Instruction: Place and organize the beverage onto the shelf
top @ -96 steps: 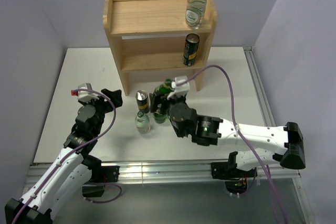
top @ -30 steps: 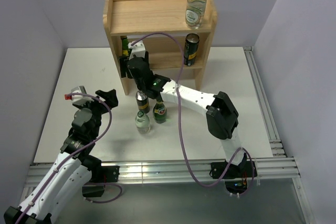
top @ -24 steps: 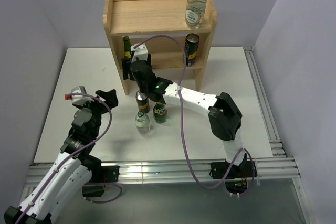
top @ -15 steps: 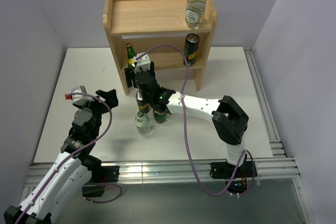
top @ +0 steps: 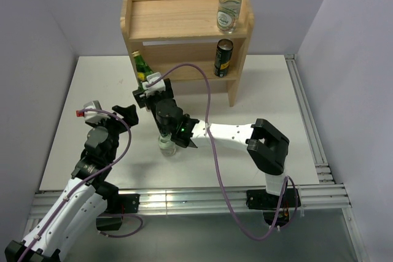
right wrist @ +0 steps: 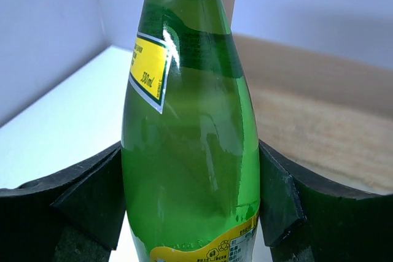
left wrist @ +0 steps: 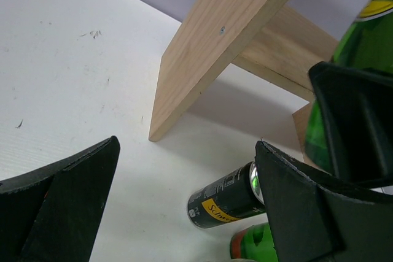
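1. The right claw (right wrist: 190, 204) pinches the green bottle (top: 140, 64), whose neck leans toward the frame's upper left.
2. The lower board of the shelf (top: 184, 69) lies just up-right of the bottle.
3. The left claw (left wrist: 184, 210) is spread and empty at lower left, farther from the shelf.

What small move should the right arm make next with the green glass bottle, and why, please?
Probably shift the green glass bottle rightward and inward onto the light wooden shelf's lower board: the fingers of the right gripper hold it in front of the left panel, and that board bears only a dark can.
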### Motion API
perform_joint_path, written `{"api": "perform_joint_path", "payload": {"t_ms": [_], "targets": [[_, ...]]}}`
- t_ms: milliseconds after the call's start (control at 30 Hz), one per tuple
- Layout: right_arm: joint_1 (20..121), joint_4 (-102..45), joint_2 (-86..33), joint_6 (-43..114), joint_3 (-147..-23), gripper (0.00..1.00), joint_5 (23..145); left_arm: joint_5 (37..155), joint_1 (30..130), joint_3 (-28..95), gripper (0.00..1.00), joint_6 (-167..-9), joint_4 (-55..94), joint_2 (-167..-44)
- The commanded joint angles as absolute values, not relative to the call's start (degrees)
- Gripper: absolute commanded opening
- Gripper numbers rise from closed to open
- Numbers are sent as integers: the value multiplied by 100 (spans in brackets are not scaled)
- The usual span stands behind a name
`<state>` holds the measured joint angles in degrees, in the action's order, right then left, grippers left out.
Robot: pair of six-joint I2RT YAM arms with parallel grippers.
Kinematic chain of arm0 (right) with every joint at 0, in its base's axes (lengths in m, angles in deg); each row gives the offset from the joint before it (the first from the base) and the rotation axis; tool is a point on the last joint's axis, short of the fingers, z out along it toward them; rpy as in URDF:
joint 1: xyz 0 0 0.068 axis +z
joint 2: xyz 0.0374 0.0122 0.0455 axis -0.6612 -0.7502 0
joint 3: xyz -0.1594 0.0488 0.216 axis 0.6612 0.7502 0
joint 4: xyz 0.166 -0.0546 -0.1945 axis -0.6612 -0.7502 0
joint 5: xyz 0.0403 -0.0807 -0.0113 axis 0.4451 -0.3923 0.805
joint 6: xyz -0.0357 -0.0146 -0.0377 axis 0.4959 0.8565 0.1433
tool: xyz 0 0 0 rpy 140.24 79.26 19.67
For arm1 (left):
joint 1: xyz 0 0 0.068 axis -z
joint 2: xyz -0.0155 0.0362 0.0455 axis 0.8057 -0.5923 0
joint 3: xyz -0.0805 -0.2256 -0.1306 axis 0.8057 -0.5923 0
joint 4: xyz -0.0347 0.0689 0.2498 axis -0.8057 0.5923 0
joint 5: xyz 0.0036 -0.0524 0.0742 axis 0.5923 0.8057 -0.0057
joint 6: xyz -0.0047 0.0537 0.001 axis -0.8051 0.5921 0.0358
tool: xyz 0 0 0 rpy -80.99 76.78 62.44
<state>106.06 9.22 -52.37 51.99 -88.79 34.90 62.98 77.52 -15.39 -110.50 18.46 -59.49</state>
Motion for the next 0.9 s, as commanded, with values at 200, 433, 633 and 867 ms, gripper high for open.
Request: {"api": "perform_joint_path", "payload": {"t_ms": [200,433,633,867], "targets": [[10564,3659,-5101,6560,-9386,0,2804,6185,7776,-1560,99,-11045,1542,-5936],[10520,4092,-5453,6895,-9676,0,2707,6140,7776,-1552,99,-11010,1577,-5944],[10415,4039,-5584,6728,-9782,0,2795,6114,7768,-1552,99,-11010,1595,-5927],[10195,3776,-5725,6420,-9878,0,2865,6079,7768,-1560,99,-11010,1604,-5918]]}}
